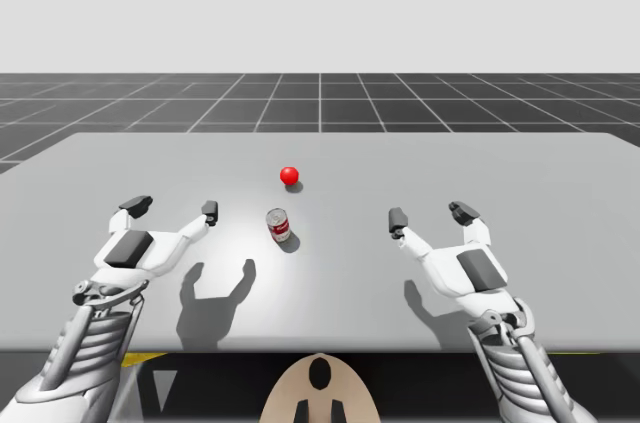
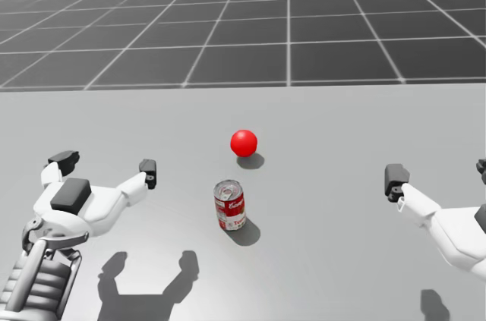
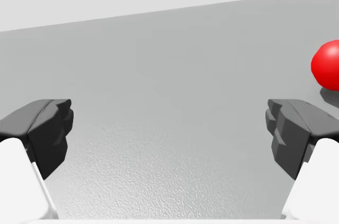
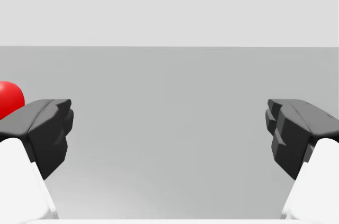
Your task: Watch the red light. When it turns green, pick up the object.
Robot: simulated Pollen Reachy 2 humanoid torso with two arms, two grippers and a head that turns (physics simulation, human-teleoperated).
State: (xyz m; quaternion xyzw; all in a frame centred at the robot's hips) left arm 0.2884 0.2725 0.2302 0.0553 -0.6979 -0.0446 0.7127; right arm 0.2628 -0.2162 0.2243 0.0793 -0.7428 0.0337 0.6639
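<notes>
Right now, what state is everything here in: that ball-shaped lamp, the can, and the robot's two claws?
light: lit red, not green.
can: upright on the table, untouched, nearer than the light.
left gripper: open, empty, above the table beside the can.
right gripper: open, empty, above the table, farther from the can.

Bright, even light is falling from above on table. Dark, hard-edged shadows are stretching toward me from left gripper and right gripper; red light and can are casting small ones.
</notes>
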